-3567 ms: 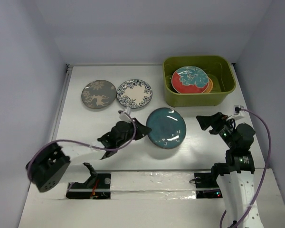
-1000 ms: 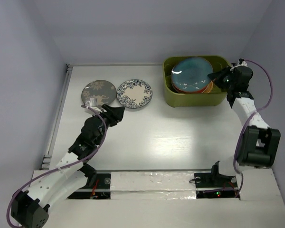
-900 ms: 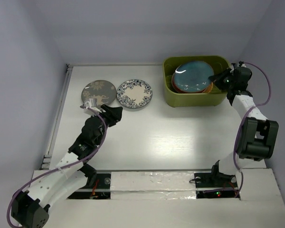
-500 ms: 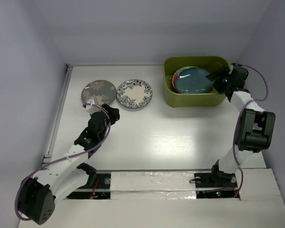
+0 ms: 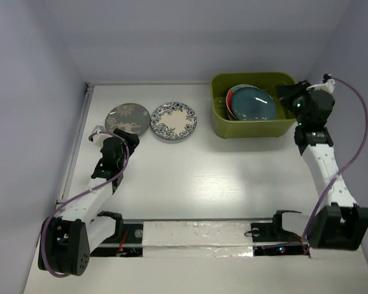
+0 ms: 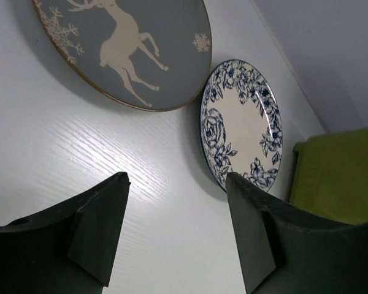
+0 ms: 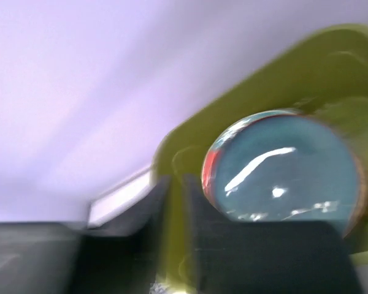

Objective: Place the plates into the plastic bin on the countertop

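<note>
Top external view: the dark teal plate (image 5: 253,103) is now lying in the plastic bin (image 5: 251,127) as the right gripper (image 5: 288,93), grip too blurred to tell, is withdrawing and the spread-fingered left gripper (image 6: 176,184) is nearing the grey deer plate (image 6: 119,46).

The top camera is looking down over the whole countertop (image 5: 202,177). The left wrist camera is facing the deer plate (image 6: 122,49) and floral plate (image 6: 242,122) from low and close; the right is peering closely into the bin (image 7: 331,49). All are showing overhead too.
</note>
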Robot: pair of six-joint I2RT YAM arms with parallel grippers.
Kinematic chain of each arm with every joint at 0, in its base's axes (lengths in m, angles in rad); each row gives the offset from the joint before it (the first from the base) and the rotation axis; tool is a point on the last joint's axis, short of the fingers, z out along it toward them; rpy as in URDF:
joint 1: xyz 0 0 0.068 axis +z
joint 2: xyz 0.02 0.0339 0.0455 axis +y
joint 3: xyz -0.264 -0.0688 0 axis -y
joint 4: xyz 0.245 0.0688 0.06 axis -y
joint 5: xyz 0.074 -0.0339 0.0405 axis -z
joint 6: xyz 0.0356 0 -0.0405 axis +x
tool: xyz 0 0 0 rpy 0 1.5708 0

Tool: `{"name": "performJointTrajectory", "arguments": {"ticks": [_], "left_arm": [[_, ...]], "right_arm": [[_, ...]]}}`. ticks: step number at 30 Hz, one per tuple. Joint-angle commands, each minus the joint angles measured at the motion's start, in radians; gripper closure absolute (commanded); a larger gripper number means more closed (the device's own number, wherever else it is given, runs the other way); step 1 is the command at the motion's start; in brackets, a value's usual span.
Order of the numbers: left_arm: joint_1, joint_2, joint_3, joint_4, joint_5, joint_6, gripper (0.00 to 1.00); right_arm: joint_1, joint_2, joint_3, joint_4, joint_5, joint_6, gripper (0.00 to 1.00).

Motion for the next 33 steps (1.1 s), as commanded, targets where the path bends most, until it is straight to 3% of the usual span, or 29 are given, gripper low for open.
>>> {"name": "performJointTrajectory", "arguments": {"ticks": [1,2,3,13,19,27,30,33], "left_arm": [[0.046,0.018,-0.02,0.06,-0.019,-0.095,0.37],[0.057,0.027,-0.02,0.064,-0.013,-0.102,0.36],[0.072,0.053,-0.019,0.078,-0.002,-0.109,0.36],[0.21,0.334,0.049,0.184,0.099,-0.247,0.4],[0.242,0.541,0.133,0.253,0.165,-0.284,0.45],[0.264,0.716,0.184,0.351,0.182,-0.332,0.69],[0.276,0.739,0.167,0.401,0.174,-0.343,1.0],[0.307,0.721,0.081,0.565,0.226,-0.362,1.0]], "right_arm": [[0.125,-0.099,-0.134,0.083,0.043,-0.022,0.89],[0.192,-0.14,-0.161,0.109,0.051,-0.023,0.97],[0.223,-0.157,-0.188,0.126,0.048,-0.023,0.98],[0.465,-0.28,-0.423,0.25,-0.019,-0.025,0.88],[0.484,-0.297,-0.449,0.258,-0.075,-0.035,0.87],[0.484,-0.38,-0.46,0.241,-0.096,-0.032,0.87],[0.484,-0.397,-0.452,0.217,-0.095,-0.04,0.87],[0.484,-0.406,-0.454,0.192,-0.105,-0.051,0.85]]}}
